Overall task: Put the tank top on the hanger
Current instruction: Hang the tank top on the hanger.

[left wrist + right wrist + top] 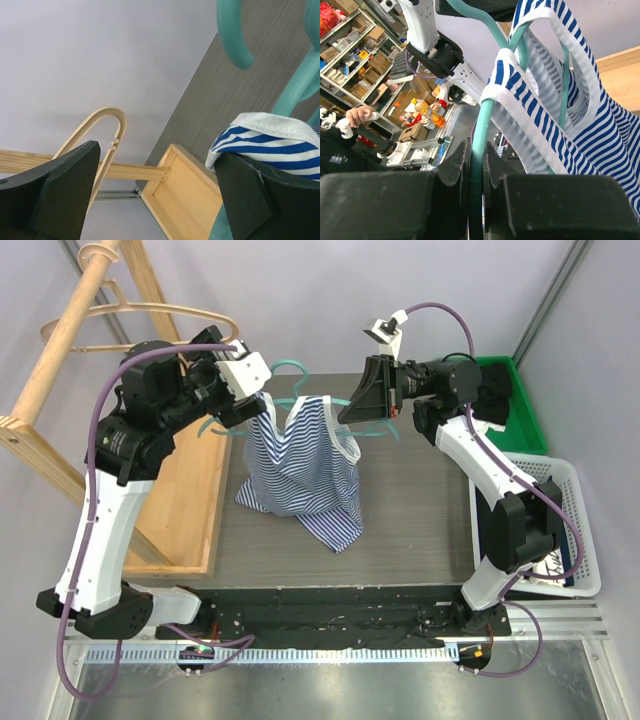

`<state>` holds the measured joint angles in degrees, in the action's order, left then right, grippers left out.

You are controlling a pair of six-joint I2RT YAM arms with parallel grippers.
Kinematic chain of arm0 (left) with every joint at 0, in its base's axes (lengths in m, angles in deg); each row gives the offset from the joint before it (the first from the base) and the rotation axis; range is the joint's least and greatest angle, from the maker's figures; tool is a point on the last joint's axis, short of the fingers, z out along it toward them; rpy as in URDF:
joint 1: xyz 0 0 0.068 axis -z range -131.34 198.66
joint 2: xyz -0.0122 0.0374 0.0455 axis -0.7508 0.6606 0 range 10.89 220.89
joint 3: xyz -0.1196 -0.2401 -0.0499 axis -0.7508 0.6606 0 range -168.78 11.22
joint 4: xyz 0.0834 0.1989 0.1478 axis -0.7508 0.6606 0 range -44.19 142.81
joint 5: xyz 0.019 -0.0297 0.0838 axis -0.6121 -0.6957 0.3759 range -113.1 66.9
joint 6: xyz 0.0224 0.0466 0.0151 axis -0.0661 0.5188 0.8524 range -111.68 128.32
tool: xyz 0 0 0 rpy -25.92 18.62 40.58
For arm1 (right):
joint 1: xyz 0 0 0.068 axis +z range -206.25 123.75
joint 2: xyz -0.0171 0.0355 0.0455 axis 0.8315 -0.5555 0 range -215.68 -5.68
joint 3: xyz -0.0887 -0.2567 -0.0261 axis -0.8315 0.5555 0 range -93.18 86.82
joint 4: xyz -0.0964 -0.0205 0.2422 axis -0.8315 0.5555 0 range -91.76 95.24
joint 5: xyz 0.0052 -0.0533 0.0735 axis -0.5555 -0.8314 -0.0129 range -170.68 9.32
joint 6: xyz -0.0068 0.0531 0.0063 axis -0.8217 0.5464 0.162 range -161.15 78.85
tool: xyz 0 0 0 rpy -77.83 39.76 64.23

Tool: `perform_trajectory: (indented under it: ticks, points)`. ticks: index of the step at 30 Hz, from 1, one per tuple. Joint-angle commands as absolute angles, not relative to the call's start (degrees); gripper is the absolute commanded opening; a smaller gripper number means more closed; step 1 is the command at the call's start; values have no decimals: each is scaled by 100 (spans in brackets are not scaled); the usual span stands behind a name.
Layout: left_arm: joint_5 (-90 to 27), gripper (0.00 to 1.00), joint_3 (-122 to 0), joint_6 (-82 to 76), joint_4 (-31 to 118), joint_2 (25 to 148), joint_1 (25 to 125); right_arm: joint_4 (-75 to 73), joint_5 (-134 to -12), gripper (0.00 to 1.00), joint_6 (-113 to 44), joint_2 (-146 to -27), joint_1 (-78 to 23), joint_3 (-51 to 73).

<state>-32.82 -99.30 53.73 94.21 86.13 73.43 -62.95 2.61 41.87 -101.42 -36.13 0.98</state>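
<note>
The striped tank top [300, 465] hangs from the teal hanger [291, 368] above the grey table, its hem bunched on the tabletop. My right gripper [362, 405] is shut on the hanger's right arm; the right wrist view shows the jaws [476, 167] clamped on the teal bar [485, 115], with a white-trimmed strap [540, 125] draped over it. My left gripper [252, 395] is by the top's left shoulder. In the left wrist view it [155, 195] stands wide open with nothing between its fingers. A striped strap [270, 137] rests on the right finger [255, 200], beside the hanger's hook [232, 35].
A wooden rack with a tan hanger [130, 315] stands at the far left on a wooden base [185, 510], close behind my left arm. A green bin [515, 405] and a white basket [565, 530] sit to the right of the table.
</note>
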Motion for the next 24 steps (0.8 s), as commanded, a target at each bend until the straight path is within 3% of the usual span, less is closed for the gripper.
perform_trajectory:
  ticks: [1,11,24]
  points:
    - [-3567,100,-10004,5289,9775,8823,7371,-6777,-676,1,3884,-9858,-3525,7]
    - [-2609,100,-9838,5526,9494,8963,7968,-3403,-904,1,1187,-9550,-3358,-195]
    - [-1098,100,-9363,6351,8853,8841,8329,-3103,-922,1,1141,-9322,-3446,-467]
